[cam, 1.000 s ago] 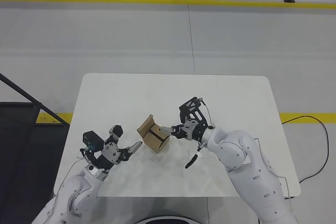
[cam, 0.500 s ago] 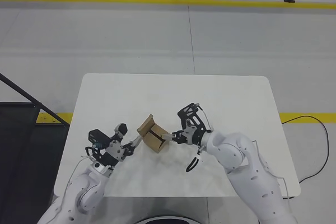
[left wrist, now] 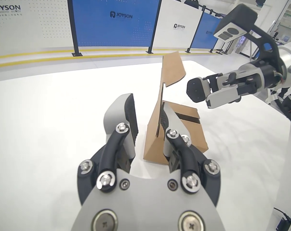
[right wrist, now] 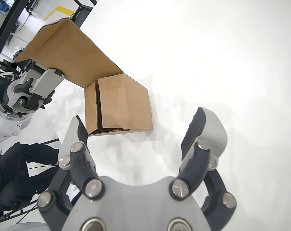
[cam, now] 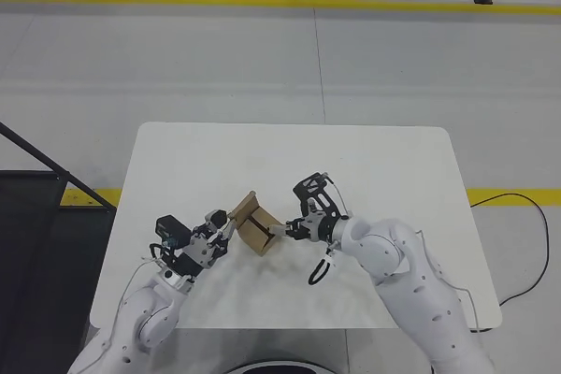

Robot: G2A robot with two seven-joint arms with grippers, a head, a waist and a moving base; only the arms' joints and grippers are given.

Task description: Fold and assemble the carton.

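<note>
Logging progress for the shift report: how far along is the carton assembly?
Done: the carton body stands squared on the table, its inner flaps folded in. In hand: the open left end effector straddles the upright flap; the open right end effector sits at the carton's other side. Remaining: folding that flap down and closing.

The left gripper [left wrist: 147,102] reaches forward and inward, its two fingers parted. The right gripper [right wrist: 139,118] faces it from the opposite side with fingers spread wide. They point toward each other, near but apart.

White arms [cam: 397,257], grey black-padded tools [left wrist: 147,105]
</note>
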